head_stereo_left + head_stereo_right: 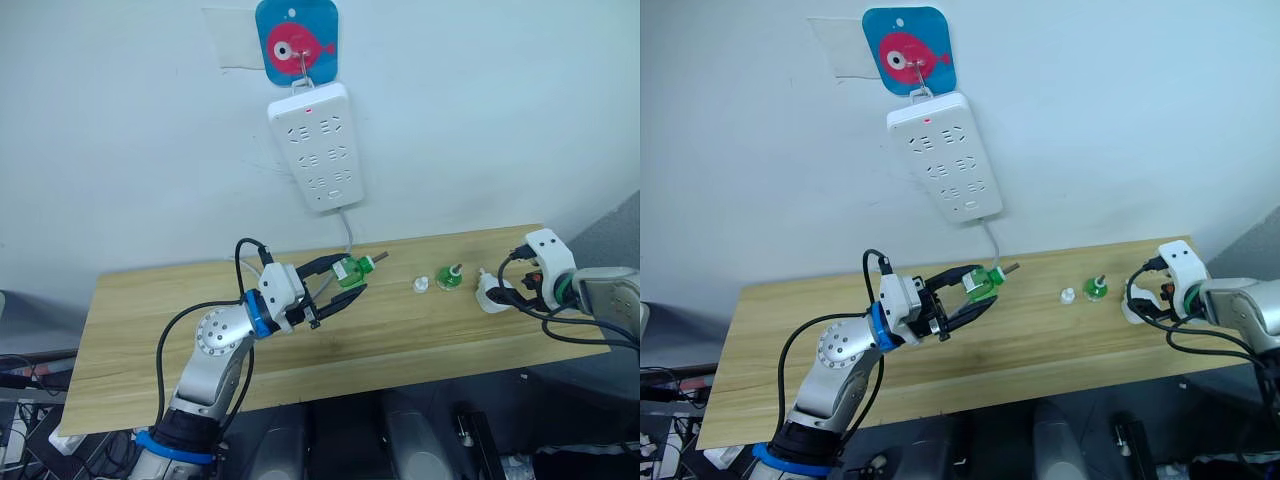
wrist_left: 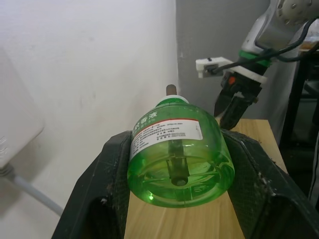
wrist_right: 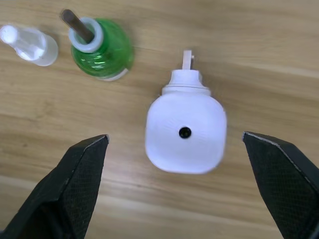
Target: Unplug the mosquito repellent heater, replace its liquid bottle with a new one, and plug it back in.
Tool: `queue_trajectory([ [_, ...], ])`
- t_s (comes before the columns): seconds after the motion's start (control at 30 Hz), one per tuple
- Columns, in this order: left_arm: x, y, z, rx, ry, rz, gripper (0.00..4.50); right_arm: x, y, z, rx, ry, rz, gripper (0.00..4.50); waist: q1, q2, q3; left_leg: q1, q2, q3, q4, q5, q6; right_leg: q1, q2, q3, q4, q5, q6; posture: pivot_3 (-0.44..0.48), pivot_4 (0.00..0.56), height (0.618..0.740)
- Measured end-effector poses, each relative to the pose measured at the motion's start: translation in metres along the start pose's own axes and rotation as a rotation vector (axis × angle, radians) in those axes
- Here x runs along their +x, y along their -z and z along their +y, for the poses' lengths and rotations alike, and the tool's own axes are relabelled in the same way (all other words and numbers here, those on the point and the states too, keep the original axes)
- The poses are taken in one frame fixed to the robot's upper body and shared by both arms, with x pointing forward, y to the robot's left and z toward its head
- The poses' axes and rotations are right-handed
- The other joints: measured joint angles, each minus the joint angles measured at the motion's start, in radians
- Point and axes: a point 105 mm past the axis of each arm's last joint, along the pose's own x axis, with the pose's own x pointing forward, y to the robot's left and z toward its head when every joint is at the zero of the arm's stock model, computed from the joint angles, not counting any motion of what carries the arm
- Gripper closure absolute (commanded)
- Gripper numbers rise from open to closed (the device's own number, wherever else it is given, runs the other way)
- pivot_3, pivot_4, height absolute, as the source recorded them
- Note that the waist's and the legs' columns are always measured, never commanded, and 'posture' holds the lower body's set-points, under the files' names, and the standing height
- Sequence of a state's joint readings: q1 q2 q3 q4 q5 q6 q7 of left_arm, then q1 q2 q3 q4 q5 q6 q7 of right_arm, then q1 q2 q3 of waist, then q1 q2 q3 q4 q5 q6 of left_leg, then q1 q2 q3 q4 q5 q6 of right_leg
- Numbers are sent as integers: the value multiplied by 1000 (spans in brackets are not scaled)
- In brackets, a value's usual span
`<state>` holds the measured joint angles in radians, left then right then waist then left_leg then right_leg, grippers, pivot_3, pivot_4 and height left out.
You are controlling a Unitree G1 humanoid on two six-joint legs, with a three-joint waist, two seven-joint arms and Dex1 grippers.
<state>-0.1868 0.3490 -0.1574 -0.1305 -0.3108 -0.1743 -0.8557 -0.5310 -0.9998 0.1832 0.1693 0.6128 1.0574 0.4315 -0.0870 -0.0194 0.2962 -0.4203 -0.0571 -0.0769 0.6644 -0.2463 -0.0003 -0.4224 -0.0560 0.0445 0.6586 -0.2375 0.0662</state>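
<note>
We are holding a green liquid bottle (image 2: 179, 149) in the left gripper (image 1: 335, 283); the right gripper (image 3: 179, 194), fingers wide, is hovering over the mosquito repellent heater (image 3: 185, 133) near the desk's (image 1: 150, 330) right edge, beside another green bottle (image 3: 102, 47).

We see, from the heater (image 1: 491, 294) on the table (image 1: 150, 310): bottle (image 1: 449, 277) just left | cap (image 1: 421, 285) further left | power strip (image 1: 315, 146) on wall behind

The left arm (image 1: 215, 350) is silver-grey with round joints, blue rings at wrist and base, and looping black cables. Its white wrist block carries a gripper (image 1: 335, 285) of two black fingers. The right arm (image 1: 605, 295) is grey with a green ring, a white housing and black cables.
</note>
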Motion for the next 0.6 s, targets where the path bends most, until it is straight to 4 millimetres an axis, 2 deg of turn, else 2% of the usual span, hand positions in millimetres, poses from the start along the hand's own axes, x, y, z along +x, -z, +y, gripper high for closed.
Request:
queue_trajectory([
  [0.17,-2,-2,-1,-2,-16,1,2257,5,-6,-1,-31,8,8,19,1,0,0,0,0,-1,0,0,0,0,0,0,0,0,0,-134,289,740],
  [0.6,-3,-5,-4,-2,-15,11,2257,28,10,-1,-16,-6,90,19,3,0,0,0,1,-1,0,0,0,0,0,0,0,0,0,-123,308,740],
])
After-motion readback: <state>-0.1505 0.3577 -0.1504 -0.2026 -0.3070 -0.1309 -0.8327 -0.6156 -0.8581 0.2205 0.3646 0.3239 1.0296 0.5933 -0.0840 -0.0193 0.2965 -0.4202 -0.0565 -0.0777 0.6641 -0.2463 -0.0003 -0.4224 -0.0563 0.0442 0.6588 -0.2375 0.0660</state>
